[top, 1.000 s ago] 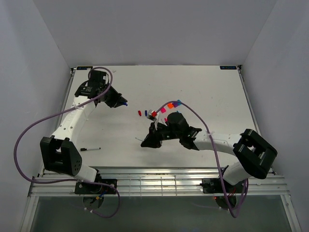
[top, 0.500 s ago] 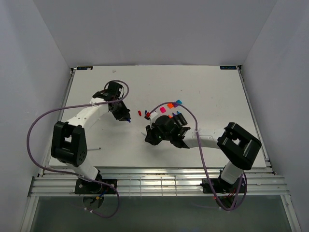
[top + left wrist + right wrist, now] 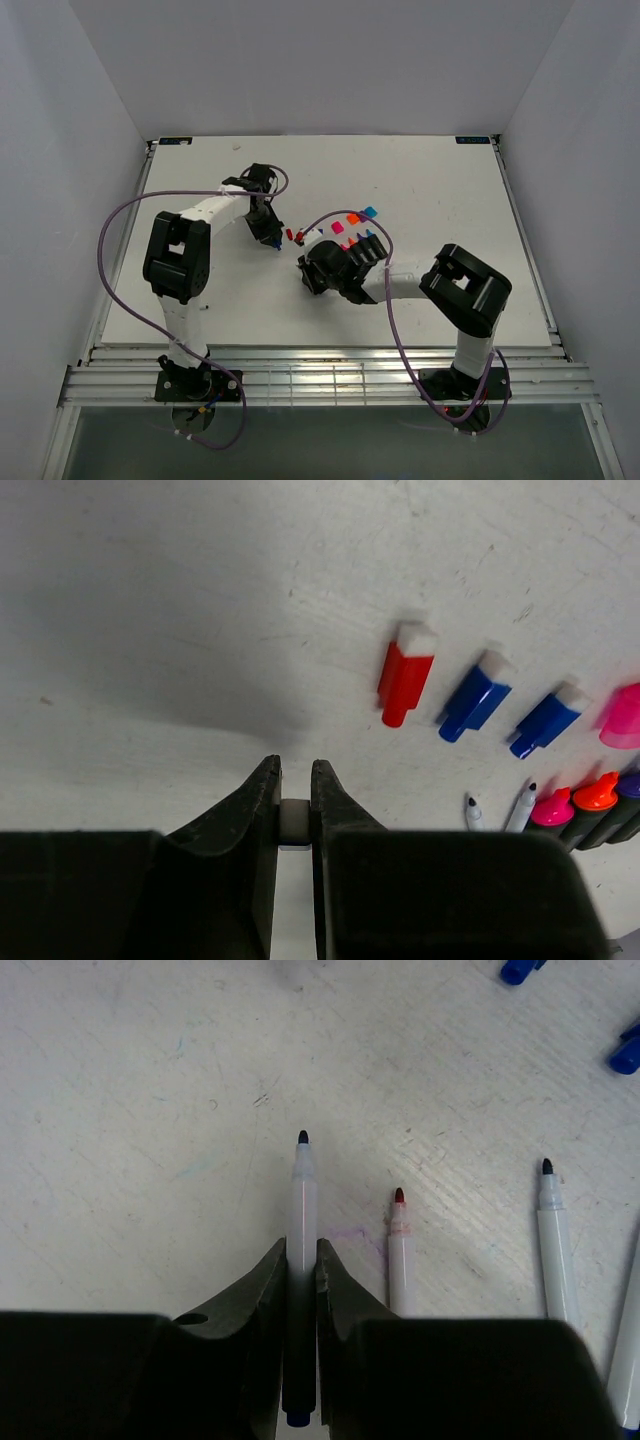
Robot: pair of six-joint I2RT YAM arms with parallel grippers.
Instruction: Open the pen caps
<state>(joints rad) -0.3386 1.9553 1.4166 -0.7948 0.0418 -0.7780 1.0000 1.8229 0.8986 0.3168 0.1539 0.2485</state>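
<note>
My left gripper (image 3: pixel 296 770) is shut on a small pen cap (image 3: pixel 294 820); only its whitish end shows between the fingers. On the table ahead of it lie a red cap (image 3: pixel 405 675), two blue caps (image 3: pixel 476 695) (image 3: pixel 545 720) and a pink cap (image 3: pixel 622 715). My right gripper (image 3: pixel 302 1245) is shut on a thin white pen (image 3: pixel 302 1190), uncapped, its dark blue tip pointing away. From above, the left gripper (image 3: pixel 271 238) hangs just left of the red cap (image 3: pixel 290 234), and the right gripper (image 3: pixel 306 268) is below it.
Uncapped white pens lie right of the held pen, one red-tipped (image 3: pixel 399 1250) and one dark-tipped (image 3: pixel 552 1240). Stubby markers with pink (image 3: pixel 553 808) and orange (image 3: pixel 598 792) tips lie at the lower right. Pink (image 3: pixel 338 227), orange (image 3: pixel 353 218) and cyan (image 3: pixel 369 212) caps lie further right.
The left arm has swung right and nearer, bringing its gripper beside the row of loose caps. The right arm has drawn in and carried its pen up toward the caps.
</note>
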